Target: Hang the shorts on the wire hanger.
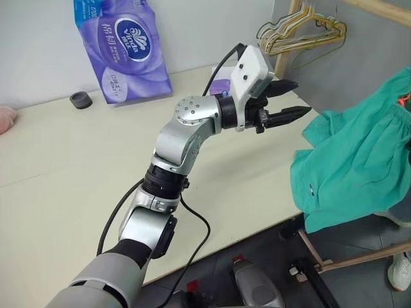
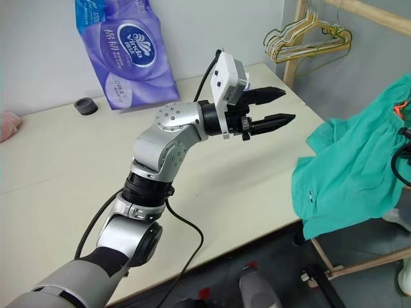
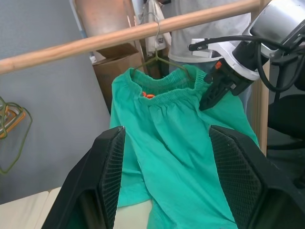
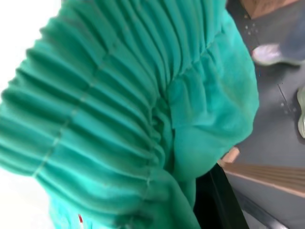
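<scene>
The shorts hang from the wire hanger, whose hook goes over a wooden rail. Most of the hanger is hidden inside the gathered waistband; its hook and the tops of its two sloping shoulders show in the left wrist view. An orange bit peeks from the waistband opening, too small to identify. In the head views the shorts are cut off at the right edge, with a lower part draped over the corner of the cream worktop.

The right tool has its dark fingers pressed together at the waistband on one side of the hook; whether cloth is pinched between them cannot be made out, as the right wrist view is blocked at close range by pleated teal fabric. The left tool hovers above the worktop, pointing towards the shorts, its two black fingers spread and empty, apart from the cloth.

One bunch of gold and green hangers hangs by the wall; their number cannot be counted. On the worktop stand one purple tissue pack and one small dark ring. A person's shoe is cut off by the frame edge.
</scene>
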Tool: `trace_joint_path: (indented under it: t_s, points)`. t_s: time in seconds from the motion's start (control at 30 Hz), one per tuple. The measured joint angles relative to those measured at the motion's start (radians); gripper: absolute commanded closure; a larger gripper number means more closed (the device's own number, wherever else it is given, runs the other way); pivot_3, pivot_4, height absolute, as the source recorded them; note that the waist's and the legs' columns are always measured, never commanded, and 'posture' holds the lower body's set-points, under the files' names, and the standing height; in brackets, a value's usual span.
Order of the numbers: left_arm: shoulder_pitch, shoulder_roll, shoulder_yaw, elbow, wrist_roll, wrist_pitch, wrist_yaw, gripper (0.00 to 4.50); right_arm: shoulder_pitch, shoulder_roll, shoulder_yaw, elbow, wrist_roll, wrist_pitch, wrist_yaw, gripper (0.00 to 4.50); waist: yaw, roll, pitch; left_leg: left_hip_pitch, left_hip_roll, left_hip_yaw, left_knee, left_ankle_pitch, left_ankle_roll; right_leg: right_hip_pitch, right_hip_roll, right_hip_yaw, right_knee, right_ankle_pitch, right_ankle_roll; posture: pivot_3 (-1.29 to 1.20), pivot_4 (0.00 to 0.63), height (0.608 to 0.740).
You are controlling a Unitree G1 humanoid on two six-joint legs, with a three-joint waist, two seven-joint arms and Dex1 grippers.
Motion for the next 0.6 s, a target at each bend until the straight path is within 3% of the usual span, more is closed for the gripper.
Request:
trace_joint_path:
  t_s: [0.6]
  points:
    - [0.000, 0.003, 0.000, -0.015, 0.000, 0.018, 0.026, 1.55, -0.032, -0.026, 0.071, 0.067, -0.001, 0.014, 0.072, 4.50, 0.050, -0.003, 0.008, -0.004, 0.001, 0.002, 0.001, 0.000, 0.000, 0.000, -0.001, 0.006, -0.011, 0.006, 0.010, -0.36, 0.178, 0.740]
